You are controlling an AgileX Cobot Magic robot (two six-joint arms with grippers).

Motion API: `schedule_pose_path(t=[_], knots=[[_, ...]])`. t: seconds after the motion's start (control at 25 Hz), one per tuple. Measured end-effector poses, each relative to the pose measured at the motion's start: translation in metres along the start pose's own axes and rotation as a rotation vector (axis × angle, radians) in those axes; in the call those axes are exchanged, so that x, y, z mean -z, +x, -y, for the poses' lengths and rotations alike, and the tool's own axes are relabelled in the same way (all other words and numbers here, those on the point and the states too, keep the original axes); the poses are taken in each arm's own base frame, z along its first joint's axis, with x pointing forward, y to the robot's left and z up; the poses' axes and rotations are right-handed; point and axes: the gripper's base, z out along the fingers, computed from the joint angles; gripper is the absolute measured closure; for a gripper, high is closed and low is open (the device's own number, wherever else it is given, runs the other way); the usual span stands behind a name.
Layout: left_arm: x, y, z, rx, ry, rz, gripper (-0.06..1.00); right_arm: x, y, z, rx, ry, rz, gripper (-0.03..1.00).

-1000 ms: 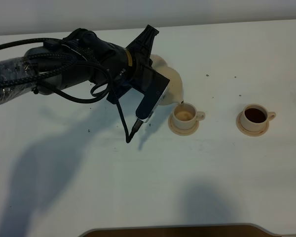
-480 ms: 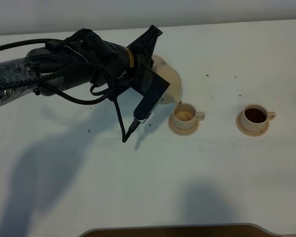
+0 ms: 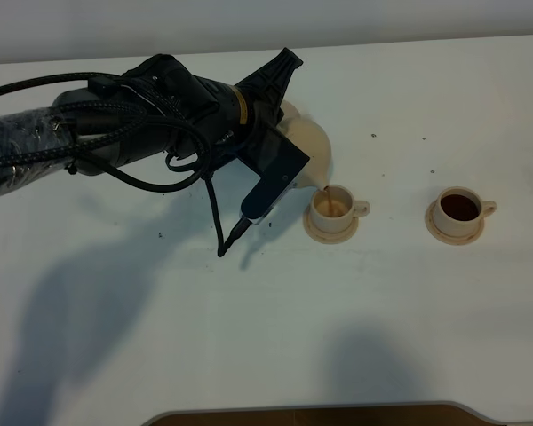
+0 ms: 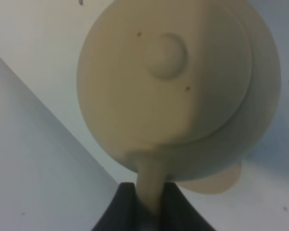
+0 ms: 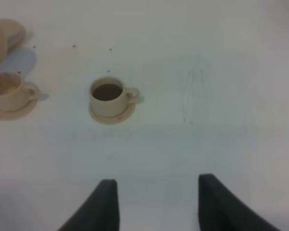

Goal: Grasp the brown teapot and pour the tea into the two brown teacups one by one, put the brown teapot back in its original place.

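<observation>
The left end effector (image 4: 151, 195) is clamped on the loop handle of the teapot (image 3: 309, 149); in the left wrist view its two dark fingers (image 4: 123, 207) press the handle from either side. The teapot hangs tilted above the white worktop (image 3: 382, 311), just above and right of centre in the high view, with its spout dipped down and to the right over the rim of the left cup (image 3: 333, 205). A thin brown thread of tea runs from the spout into that cup, which holds a little pale brown liquid. The lid sits on the pot, its knob (image 4: 166, 55) facing the wrist camera.

The right cup (image 3: 459, 209) stands well apart at centre right, on its own saucer, filled with dark tea. Both cups have their handles turned to the right and both rest on small saucers. A wider flat saucer (image 5: 13, 30) lies just behind the teapot (only part of it shows, at the upper left corner of the right wrist view).

The right end effector (image 5: 156, 202) has its jaws wide apart over bare worktop, well short of the right cup (image 5: 108, 96).
</observation>
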Motion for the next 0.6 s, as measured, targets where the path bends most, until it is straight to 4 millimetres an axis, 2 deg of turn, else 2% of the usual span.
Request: schedule_pose_path(t=[0.6], knots=[[0.0005,-0.0038,-0.0059,-0.076,-0.052,0.000,0.84,0.0000,0.0000,0.0000,0.000,0.000,0.000,0.56]])
